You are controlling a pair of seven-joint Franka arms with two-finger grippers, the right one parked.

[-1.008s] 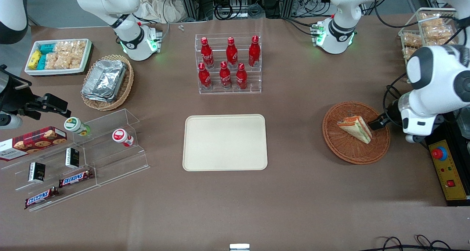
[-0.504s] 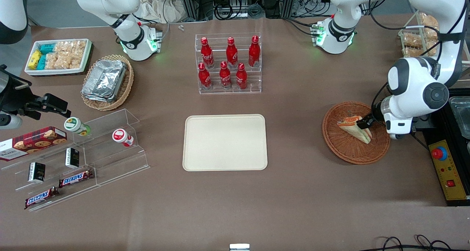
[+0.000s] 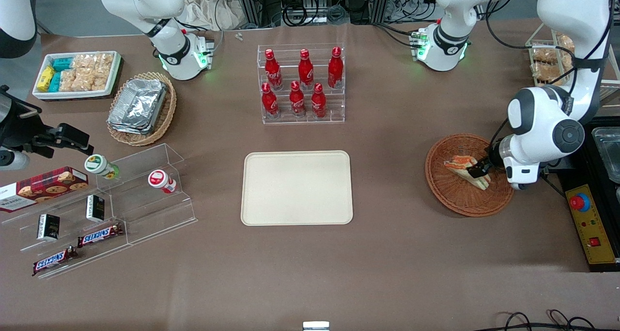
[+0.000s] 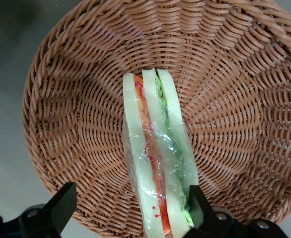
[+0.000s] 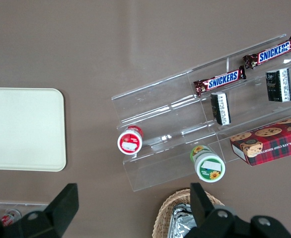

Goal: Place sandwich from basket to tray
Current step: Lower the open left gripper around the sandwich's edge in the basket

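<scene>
The sandwich [image 3: 461, 167], a clear-wrapped wedge with orange-red and green layers, lies in the reddish-brown wicker basket [image 3: 453, 201] toward the working arm's end of the table. In the left wrist view the sandwich [image 4: 153, 163] stands on edge in the basket [image 4: 76, 114]. My left gripper [image 3: 480, 170] is above the basket, over the sandwich's wide end. It is open [image 4: 130, 210], with the jaws still above the sandwich: one finger [image 4: 199, 201] is over the green-filling side, the other stands well apart. The cream tray [image 3: 296, 187] lies flat at the table's middle.
A clear rack of red bottles [image 3: 301, 83] stands farther from the front camera than the tray. A yellow and black control box with a red button [image 3: 588, 219] lies beside the basket at the table's end. A clear stepped shelf with snacks [image 3: 111, 205] stands toward the parked arm's end.
My left arm has come down over the basket. The gripper has moved closer to the sandwich's wide end and now hovers above it. The sandwich has barely shifted.
</scene>
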